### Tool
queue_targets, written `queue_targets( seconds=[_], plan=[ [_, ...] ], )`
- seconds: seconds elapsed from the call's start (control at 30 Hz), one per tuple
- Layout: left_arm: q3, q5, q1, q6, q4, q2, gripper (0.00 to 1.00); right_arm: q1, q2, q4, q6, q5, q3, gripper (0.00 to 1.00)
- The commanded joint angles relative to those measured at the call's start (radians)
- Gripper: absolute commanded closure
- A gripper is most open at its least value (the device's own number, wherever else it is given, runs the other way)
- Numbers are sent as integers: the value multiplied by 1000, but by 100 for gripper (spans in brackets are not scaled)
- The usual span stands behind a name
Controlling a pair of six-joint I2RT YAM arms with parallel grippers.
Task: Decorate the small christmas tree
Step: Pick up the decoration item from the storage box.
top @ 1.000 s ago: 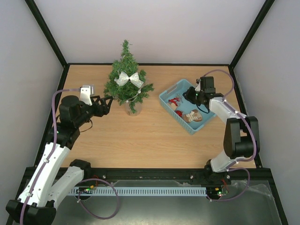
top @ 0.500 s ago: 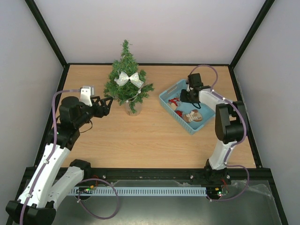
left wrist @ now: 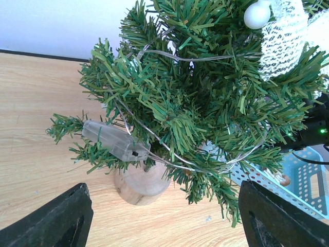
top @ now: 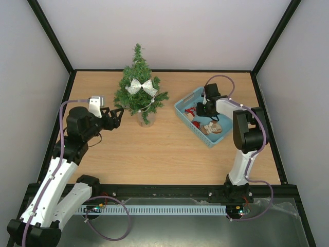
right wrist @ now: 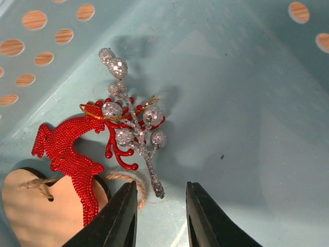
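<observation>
**Inspector:** Wooden desk (top: 154, 154), white walls on three sides. The small christmas tree (top: 139, 92), dark green and bushy, stands upright at the far middle on a round wooden foot. It carries a white mesh bow.

**Clerk:** And the tools?

**Inspector:** The left tool (left wrist: 164, 206) hovers just beside the tree's left flank, jaws wide apart and empty. The right tool (right wrist: 161, 203) is down inside the pale blue perforated plastic basket (top: 186, 99), to the right of the tree and apart from it. Its jaws are narrowly apart, gripping nothing.

**Clerk:** What lies before it?

**Inspector:** A silver glitter berry sprig (right wrist: 134, 135), with its stem tip at the mouth of the gap. Its long axis runs away from the tool, slanting left, so the jaws would close across the stem. A red beaded reindeer ornament (right wrist: 67, 149) overlaps it on the left.

**Clerk:** Which arm is nearer?

**Inspector:** The right one. The left is well apart from the basket.
</observation>
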Motion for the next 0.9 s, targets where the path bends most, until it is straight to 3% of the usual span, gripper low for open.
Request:
queue_targets(
  seconds=[0.0, 0.23, 0.53, 0.87],
  plan=[
    [-8, 5, -4, 11, 9, 4, 21, 8, 24, 4, -25, -6, 20, 75],
    [-3, 0, -2, 20, 3, 1, 21, 8, 30, 7, -51, -12, 37, 98],
    [-5, 2, -2, 20, 8, 4, 21, 8, -94, -34, -34, 23, 18, 98],
    [-11, 16, -3, 15, 22, 7, 21, 9, -260, -86, 97, -153, -72, 98]
  ],
)
